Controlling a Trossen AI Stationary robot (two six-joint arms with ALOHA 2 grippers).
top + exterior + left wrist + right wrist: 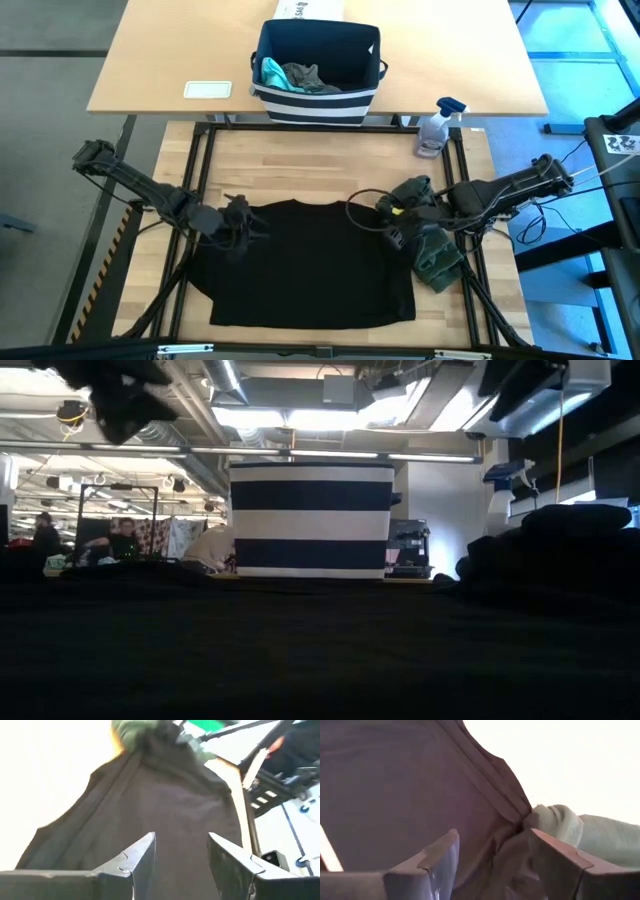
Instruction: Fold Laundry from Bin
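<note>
Evidently we were at the spreading step: the black T-shirt (305, 262) lay flat mid-tabletop, the bin (318, 70) beyond the far edge. Left gripper (240, 224) and right gripper (393, 225) hovered released, holding nothing. Next we judged a hem grasp necessary.

The middle of the table (300, 160) is covered by the black shirt (310, 265), spread flat, so passage above it is unhindered. Bare wood is left between the shirt's upper edge and the bin (318, 70), and along the table's left side. The right side is blocked by the olive piece (436, 255), heaped just beside the shirt's right edge, and by the spray bottle (436, 128) at the far right corner. The far edge is walled by the bin.
</note>
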